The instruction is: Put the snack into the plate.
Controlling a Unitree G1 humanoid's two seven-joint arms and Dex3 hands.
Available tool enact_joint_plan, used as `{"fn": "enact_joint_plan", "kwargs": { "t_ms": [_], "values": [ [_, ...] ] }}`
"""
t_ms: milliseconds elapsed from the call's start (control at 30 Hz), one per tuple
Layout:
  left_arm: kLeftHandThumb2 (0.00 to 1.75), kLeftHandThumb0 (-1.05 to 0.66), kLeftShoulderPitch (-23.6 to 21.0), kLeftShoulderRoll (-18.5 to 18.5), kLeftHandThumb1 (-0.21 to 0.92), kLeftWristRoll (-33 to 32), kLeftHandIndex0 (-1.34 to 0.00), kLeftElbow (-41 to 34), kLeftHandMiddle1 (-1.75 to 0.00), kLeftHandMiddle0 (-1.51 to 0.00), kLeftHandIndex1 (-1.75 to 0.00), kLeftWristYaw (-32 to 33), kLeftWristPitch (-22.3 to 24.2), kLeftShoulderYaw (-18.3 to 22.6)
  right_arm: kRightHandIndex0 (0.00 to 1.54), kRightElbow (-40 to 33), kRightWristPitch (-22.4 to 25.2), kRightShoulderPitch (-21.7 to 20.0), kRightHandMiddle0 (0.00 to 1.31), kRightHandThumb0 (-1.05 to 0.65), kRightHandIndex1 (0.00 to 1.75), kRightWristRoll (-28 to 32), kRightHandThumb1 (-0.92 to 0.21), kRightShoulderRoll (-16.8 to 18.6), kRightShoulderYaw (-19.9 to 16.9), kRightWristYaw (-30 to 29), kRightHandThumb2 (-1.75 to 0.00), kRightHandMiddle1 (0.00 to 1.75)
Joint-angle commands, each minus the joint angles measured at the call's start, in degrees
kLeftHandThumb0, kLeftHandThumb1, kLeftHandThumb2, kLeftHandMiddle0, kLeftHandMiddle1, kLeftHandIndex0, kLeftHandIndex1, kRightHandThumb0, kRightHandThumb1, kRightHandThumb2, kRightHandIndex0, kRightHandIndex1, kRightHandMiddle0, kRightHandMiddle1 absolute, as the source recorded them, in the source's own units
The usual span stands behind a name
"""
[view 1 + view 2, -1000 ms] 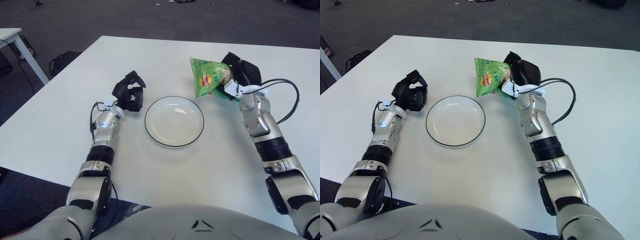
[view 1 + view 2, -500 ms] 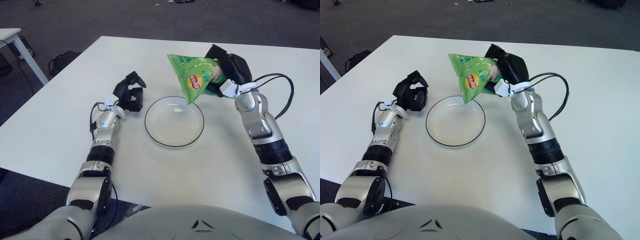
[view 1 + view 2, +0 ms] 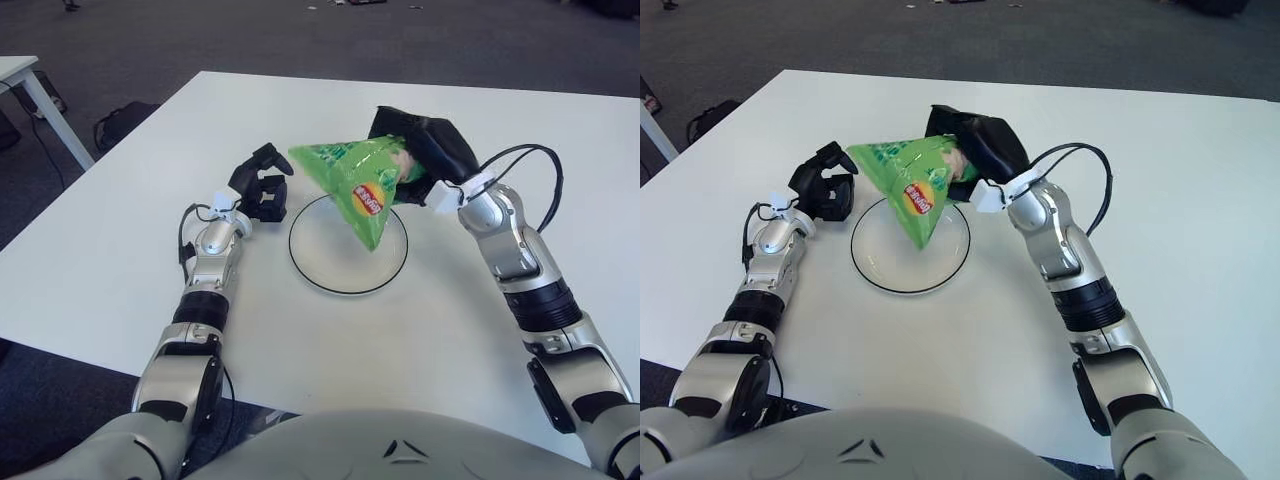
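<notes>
A green snack bag (image 3: pixel 358 184) hangs in the air over the white black-rimmed plate (image 3: pixel 318 268), its lower corner pointing down at the plate's middle. My right hand (image 3: pixel 420 146) is shut on the bag's right end and holds it above the plate's right side. The bag also shows in the right eye view (image 3: pixel 908 185), above the plate (image 3: pixel 876 272). My left hand (image 3: pixel 260 184) rests on the table just left of the plate, fingers relaxed and empty.
The white table (image 3: pixel 120 260) stretches around the plate. A black cable (image 3: pixel 540 185) loops off my right wrist. Another white table's corner (image 3: pixel 20 75) and a dark bag (image 3: pixel 125 120) on the floor lie beyond the left edge.
My right hand has carried the snack bag leftward from beside the plate to over it, and the bag now hangs higher. My left hand's fingers have stayed as they were.
</notes>
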Motion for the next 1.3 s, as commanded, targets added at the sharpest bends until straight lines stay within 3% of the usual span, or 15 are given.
{"fn": "enact_joint_plan", "kwargs": {
  "t_ms": [0, 233, 467, 633, 667, 700, 733, 767, 800, 833, 900, 1000, 1167, 1267],
  "values": [
    [1.2, -0.45, 7.3, -2.3, 0.41, 1.3, -0.53, 2.9, -1.75, -1.16, -1.75, 1.1, 1.6, -1.5, 0.95, -0.9, -2.3, -1.2, 0.69, 0.0, 1.63, 1.1, 0.09, -0.8, 0.8, 2.7, -1.73, 1.75],
    [1.2, -0.45, 7.6, -2.6, 0.41, 1.6, -0.53, 1.9, -1.75, -1.16, -1.75, 1.6, 2.6, -1.6, 0.95, 0.7, -4.7, -1.0, 0.69, 0.0, 1.63, 1.8, 0.09, 0.6, 3.4, 6.2, -1.74, 1.75],
    [1.19, -0.45, 7.8, -2.8, 0.41, 1.6, -0.53, 1.3, -1.75, -1.18, -1.75, 2.2, 3.3, -1.7, 0.95, 0.5, -8.3, -1.4, 0.69, 0.0, 1.61, -0.4, 0.08, -0.5, 6.4, 9.6, -1.72, 1.75],
    [1.21, -0.45, 6.2, -2.6, 0.4, 2.6, -0.55, 3.5, -1.75, -1.23, -1.75, 3.4, 2.6, -2.0, 0.85, -1.6, -5.0, -0.9, 0.67, 0.0, 1.7, 2.1, 0.03, -1.5, 7.8, 17.2, -1.69, 1.74],
    [1.22, -0.45, 5.5, -2.4, 0.4, 2.8, -0.55, 4.6, -1.75, -1.24, -1.75, 3.5, 2.4, -1.9, 0.55, -2.4, -4.0, -0.7, 0.59, -0.15, 1.72, 2.7, -0.17, -2.0, 8.2, 19.4, -1.46, 1.74],
    [1.22, -0.45, 5.1, -2.3, 0.39, 2.9, -0.55, 5.3, -1.75, -1.24, -1.75, 3.6, 2.2, -1.9, 0.35, -3.0, -3.2, -0.6, 0.52, -0.24, 1.73, 3.2, -0.31, -2.2, 8.3, 21.0, -1.29, 1.74],
    [1.22, -0.45, 4.7, -2.1, 0.39, 3.4, -0.55, 6.2, -1.75, -1.25, -1.75, 4.0, 1.8, -2.0, 0.28, -3.5, -2.6, -0.6, 0.5, -0.27, 1.73, 4.3, -0.36, -2.9, 8.7, 23.6, -1.23, 1.74],
    [1.22, -0.45, 4.6, -1.7, 0.4, 4.8, -0.55, 6.7, -1.75, -1.25, -1.75, 5.5, 0.8, -2.4, 0.18, -3.8, -2.9, -1.2, 0.32, -0.27, 1.49, 6.1, -0.31, -4.0, 9.3, 26.8, -1.19, 1.66],
    [1.2, -0.45, 4.6, -1.5, 0.41, 5.8, -0.54, 7.1, -1.75, -1.25, -1.75, 6.6, 0.0, -2.7, 0.11, -4.0, -3.1, -1.6, 0.2, -0.3, 0.95, 7.5, -0.27, -4.8, 9.6, 29.2, -1.16, 1.31],
    [1.2, -0.45, 4.4, -1.3, 0.41, 7.1, -0.54, 7.9, -1.75, -1.25, -1.75, 8.1, -1.3, -3.1, 0.09, -3.9, -4.1, -1.9, 0.16, -0.32, 0.76, 8.7, -0.25, -5.8, 10.0, 31.2, -1.15, 1.18],
    [1.17, -0.45, 4.2, -1.1, 0.43, 8.4, -0.52, 8.9, -1.75, -1.25, -1.75, 9.6, -2.7, -3.4, 0.04, -3.9, -5.2, -2.2, 0.07, -0.46, 0.31, 9.6, -0.28, -6.5, 10.0, 32.8, -1.01, 0.76],
    [1.16, -0.44, 4.1, -1.1, 0.44, 9.1, -0.51, 10.5, -1.75, -1.25, -1.75, 10.7, -5.0, -3.5, 0.01, -3.1, -7.2, -2.9, 0.02, -0.58, 0.1, 9.7, -0.34, -7.5, 10.2, 34.4, -0.88, 0.51],
    [1.19, -0.45, 4.4, -1.9, 0.42, 7.8, -0.53, 12.1, -1.75, -1.28, -1.75, 9.8, -8.4, -3.2, 0.0, 0.5, -11.5, -5.5, 0.0, -0.76, 0.02, 7.7, -0.46, -9.1, 11.1, 36.2, -0.7, 0.14],
    [1.22, -0.46, 4.3, -2.2, 0.39, 7.0, -0.56, 12.6, -1.75, -1.28, -1.75, 9.2, -8.7, -2.9, 0.0, 1.8, -13.3, -6.1, 0.0, -0.82, 0.0, 7.4, -0.5, -9.1, 11.2, 36.1, -0.64, 0.04]
  ]
}}
